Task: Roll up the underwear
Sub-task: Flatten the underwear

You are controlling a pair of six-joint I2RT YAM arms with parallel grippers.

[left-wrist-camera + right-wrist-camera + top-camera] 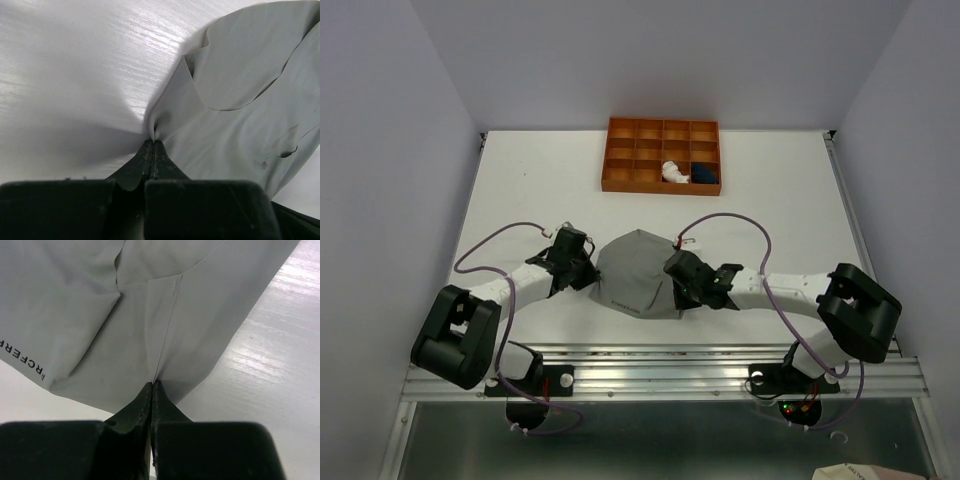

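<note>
Across your white table [520, 180], the plain grey cloth underwear [635, 275] lies spread near centre, its left edge clamped in the left gripper [153, 142], its right in the right gripper [151, 385]. Pull unevenly and a thin pinch may slip. Only overhead shows the far orange compartment tray [661, 121], seemingly holding a pale roll [672, 172] and a navy roll [704, 173]; wrist views prove both grips.

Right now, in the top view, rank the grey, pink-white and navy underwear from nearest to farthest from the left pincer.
1. The grey underwear: left edge pinched in the left pincer, mid-table.
2. The pink-white underwear: orange tray, near row, third compartment from left.
3. The navy underwear: the compartment just right of it, tray's near-right corner.
</note>
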